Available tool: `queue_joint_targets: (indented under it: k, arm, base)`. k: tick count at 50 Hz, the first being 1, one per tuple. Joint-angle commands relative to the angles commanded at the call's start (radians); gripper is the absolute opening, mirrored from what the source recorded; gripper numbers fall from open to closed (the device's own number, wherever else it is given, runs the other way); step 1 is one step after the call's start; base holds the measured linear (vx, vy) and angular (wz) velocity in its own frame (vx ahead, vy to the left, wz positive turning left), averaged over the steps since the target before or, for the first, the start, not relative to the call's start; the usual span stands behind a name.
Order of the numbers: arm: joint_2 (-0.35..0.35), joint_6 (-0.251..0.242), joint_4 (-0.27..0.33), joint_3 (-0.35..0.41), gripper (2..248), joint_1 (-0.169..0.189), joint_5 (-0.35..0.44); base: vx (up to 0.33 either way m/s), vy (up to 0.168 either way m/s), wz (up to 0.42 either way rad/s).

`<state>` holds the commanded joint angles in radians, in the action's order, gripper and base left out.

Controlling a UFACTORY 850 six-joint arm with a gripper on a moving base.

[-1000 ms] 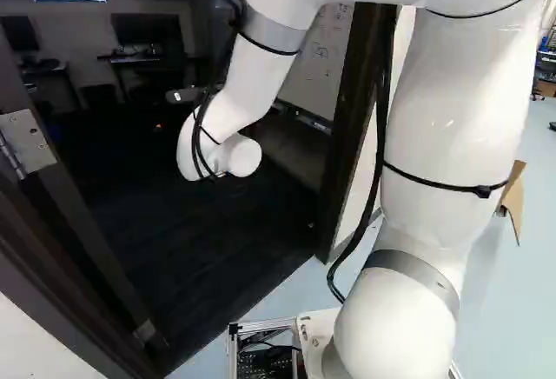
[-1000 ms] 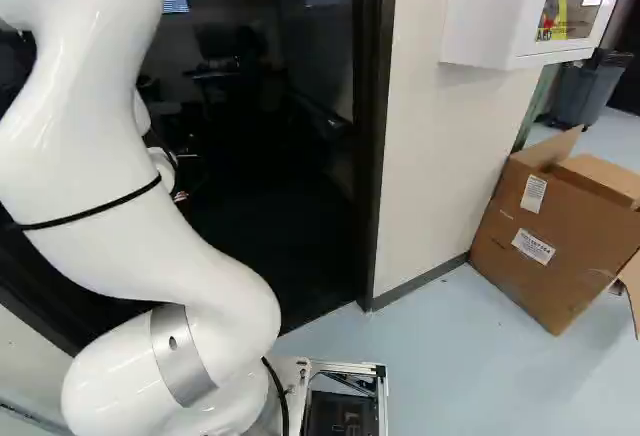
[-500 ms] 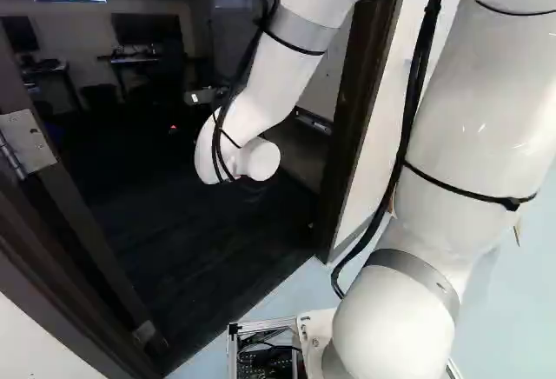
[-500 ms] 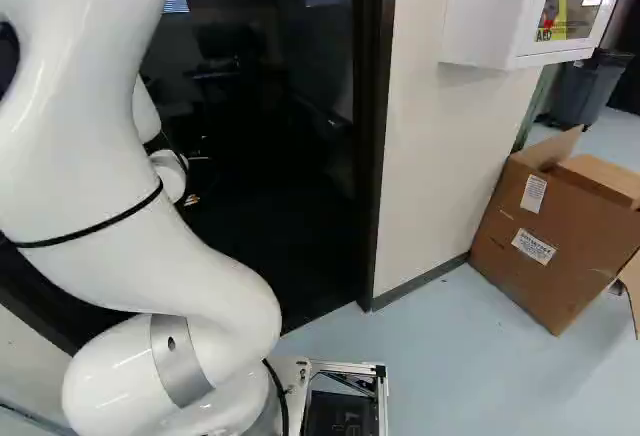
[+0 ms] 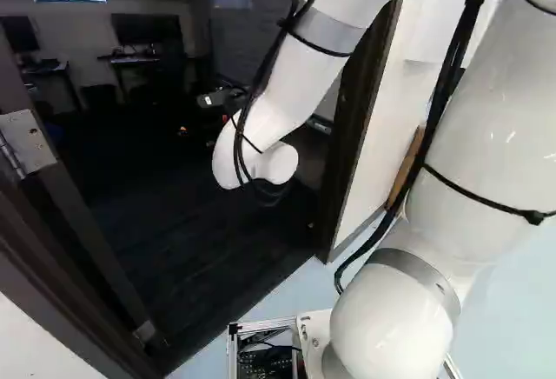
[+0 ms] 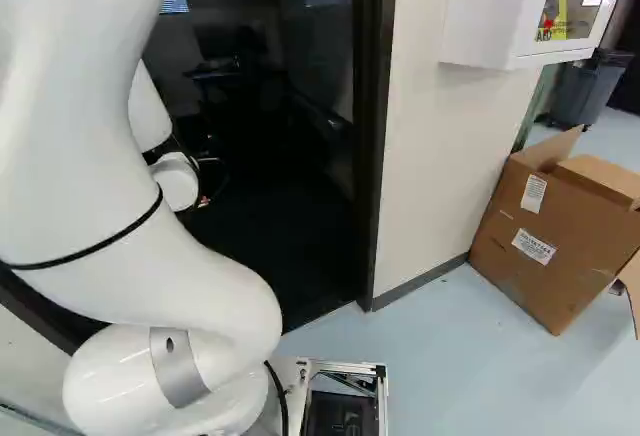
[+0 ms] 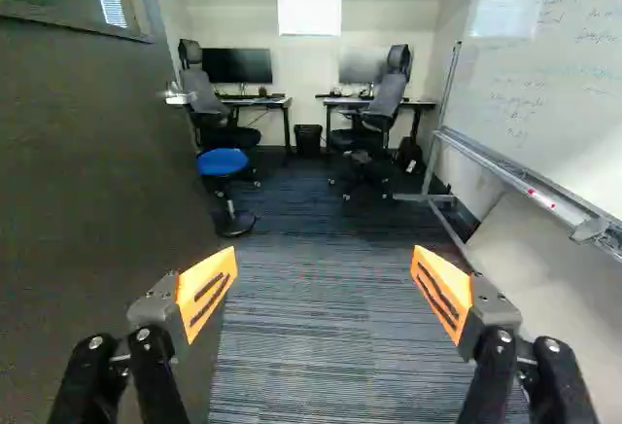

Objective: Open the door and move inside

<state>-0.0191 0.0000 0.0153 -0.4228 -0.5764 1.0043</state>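
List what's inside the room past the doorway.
Two desks with monitors, two office chairs, a blue stool, a bin and a whiteboard. The open door hides whatever is behind it.

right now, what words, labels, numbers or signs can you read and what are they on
"AED": on the white wall cabinet; the smaller print beside it is unreadable
White labels on the cardboard box: too small to read
Handwriting on the whiteboard: too faint to read
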Motion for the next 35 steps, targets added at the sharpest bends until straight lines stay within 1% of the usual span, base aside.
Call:
queue_joint_targets:
  k: [10, 35]
  arm:
    - [-0.032, 0.000, 0.018, 0.032, 247, 0.028, 0.000]
    - [-0.109, 0.000, 0.019, 0.106, 247, 0.104, 0.001]
  base:
    - [0.000, 0.000, 0.000]
    - [0.000, 0.000, 0.000]
